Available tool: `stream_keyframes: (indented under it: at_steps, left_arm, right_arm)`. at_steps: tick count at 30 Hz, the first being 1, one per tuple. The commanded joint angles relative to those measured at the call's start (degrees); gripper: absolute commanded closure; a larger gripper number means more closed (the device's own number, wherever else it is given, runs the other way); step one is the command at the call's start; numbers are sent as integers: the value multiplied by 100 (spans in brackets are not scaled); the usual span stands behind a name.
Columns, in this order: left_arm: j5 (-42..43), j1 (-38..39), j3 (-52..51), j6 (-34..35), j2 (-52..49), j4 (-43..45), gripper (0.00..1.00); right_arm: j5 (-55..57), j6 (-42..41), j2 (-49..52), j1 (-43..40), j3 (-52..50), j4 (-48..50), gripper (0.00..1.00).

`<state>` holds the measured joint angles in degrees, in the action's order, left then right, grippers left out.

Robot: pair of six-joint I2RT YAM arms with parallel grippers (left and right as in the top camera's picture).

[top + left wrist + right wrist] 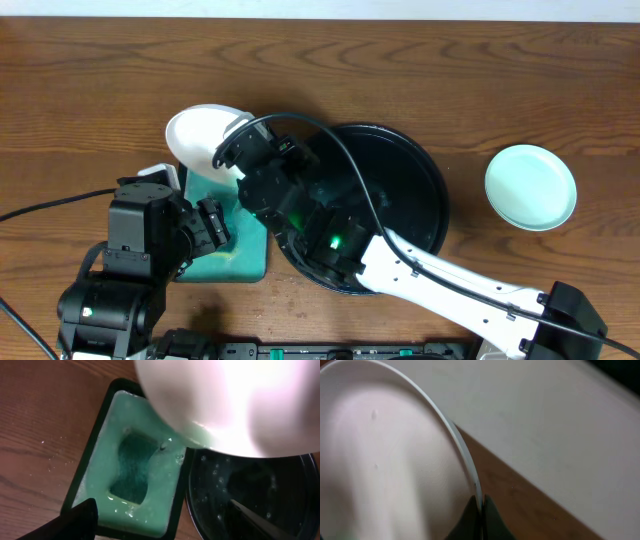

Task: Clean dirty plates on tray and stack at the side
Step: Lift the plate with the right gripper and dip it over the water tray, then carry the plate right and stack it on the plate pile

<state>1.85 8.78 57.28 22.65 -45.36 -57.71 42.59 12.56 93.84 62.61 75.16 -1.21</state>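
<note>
- Hanging nearest the robot, just left of the round black tray (425,190), the left gripper (212,224) has its fingers (75,519) spread wide apart with nothing between them.
- Below that gripper, touching the black tray's left rim, lies a rectangular dark-rimmed sponge tray (97,435); it holds teal soapy water with pale foam, and a dark green sponge lies in the middle.
- The black tray itself sits on the wooden table (420,70). The left wrist view shows water drops on its glossy floor. The right arm crosses above it from its near right side to its far left side.
- Past the black tray's far left rim, the right gripper (230,155) is clamped on the rim of a white plate (198,132). The right wrist view shows both fingers pinching the thin edge.
- That white plate is held off the table, tilted steeply, above the far end of the sponge tray. Its face looks plain where the views show it.
- Well apart to the right of the black tray, a second plate (531,187) lies flat on the table, alone, pale with a faint green tint.
</note>
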Motion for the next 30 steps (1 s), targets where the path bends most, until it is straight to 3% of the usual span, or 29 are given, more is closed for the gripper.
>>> stream_keyframes:
  at_steps: [1, 22, 24, 30]
  left_arm:
    - [52, -24, 103, -15, 4, -13, 19]
    - [52, -24, 103, -15, 4, -13, 19]
    - [55, -24, 103, -15, 4, -13, 19]
    - [55, -24, 103, -13, 4, -13, 19]
  right_arm:
    - [629, 540, -61, 164, 39, 190, 99]
    - [796, 699, -55, 236, 39, 404, 99]
    - [791, 393, -17, 199, 37, 391, 99]
    - [-1196, -2544, 396, -507, 37, -868, 99]
